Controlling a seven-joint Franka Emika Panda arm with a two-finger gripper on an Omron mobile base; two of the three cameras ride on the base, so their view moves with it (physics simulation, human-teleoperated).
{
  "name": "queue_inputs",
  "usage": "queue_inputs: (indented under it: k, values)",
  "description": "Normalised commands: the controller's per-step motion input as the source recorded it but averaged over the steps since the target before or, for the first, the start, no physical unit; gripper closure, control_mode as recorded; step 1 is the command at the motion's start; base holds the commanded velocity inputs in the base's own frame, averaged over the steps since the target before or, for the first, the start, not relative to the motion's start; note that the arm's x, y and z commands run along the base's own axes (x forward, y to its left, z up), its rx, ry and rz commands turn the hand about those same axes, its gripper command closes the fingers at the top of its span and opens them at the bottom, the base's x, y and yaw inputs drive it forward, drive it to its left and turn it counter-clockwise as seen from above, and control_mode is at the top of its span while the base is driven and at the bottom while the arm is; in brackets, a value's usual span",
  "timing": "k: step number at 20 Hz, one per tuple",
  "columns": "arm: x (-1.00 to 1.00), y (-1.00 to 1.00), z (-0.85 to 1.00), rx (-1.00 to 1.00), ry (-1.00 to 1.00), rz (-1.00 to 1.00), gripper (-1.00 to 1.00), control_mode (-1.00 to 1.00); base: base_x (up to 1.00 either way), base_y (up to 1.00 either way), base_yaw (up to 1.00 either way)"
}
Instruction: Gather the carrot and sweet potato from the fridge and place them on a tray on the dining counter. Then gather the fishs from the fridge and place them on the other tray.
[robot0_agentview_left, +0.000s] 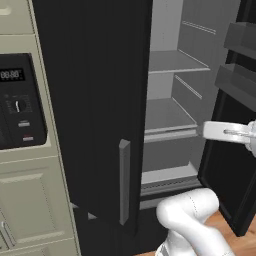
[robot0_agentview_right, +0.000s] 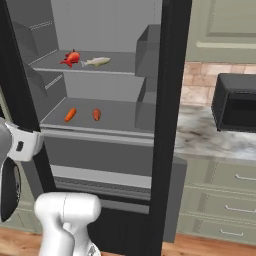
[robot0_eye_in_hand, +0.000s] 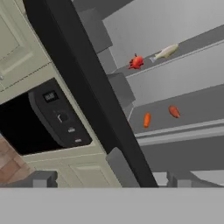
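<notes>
Inside the tall black open fridge, a slim bright-orange carrot lies on the middle shelf; my tool, jaws wide and empty, should pinch its stiff, light midsection.

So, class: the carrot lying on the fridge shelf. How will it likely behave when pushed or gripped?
The carrot looks round and tapered, so a sideways push would probably roll it in a curve. It lies flat on a smooth shelf, so it may slide. It looks solid, likely stiff, and light given its slimness.
</notes>
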Motion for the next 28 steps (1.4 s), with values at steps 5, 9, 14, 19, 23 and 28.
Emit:
queue_inputs:
  k: [5, 9, 14, 19, 23, 28]
  values:
    - [0.19, -0.11, -0.07, 0.11, 0.00, -0.01, -1.00, -1.00, 0.00, 0.00, 0.00]
    - [0.23, -0.05, -0.18, 0.10, 0.00, 0.00, -1.00, -1.00, 0.00, 0.00, 0.00]
    - [0.26, 0.00, -0.23, 0.09, 0.00, 0.00, -1.00, -1.00, 0.00, 0.00, 0.00]
    - [0.24, 0.00, -0.13, 0.05, 0.02, -0.01, -1.00, -1.00, 0.00, 0.00, 0.00]
    - [0.26, 0.07, -0.21, 0.01, 0.00, -0.07, -1.00, -1.00, 0.00, 0.00, 0.00]
    - [0.35, 0.06, -0.17, 0.02, 0.01, -0.08, -1.00, -1.00, 0.00, 0.00, 0.00]
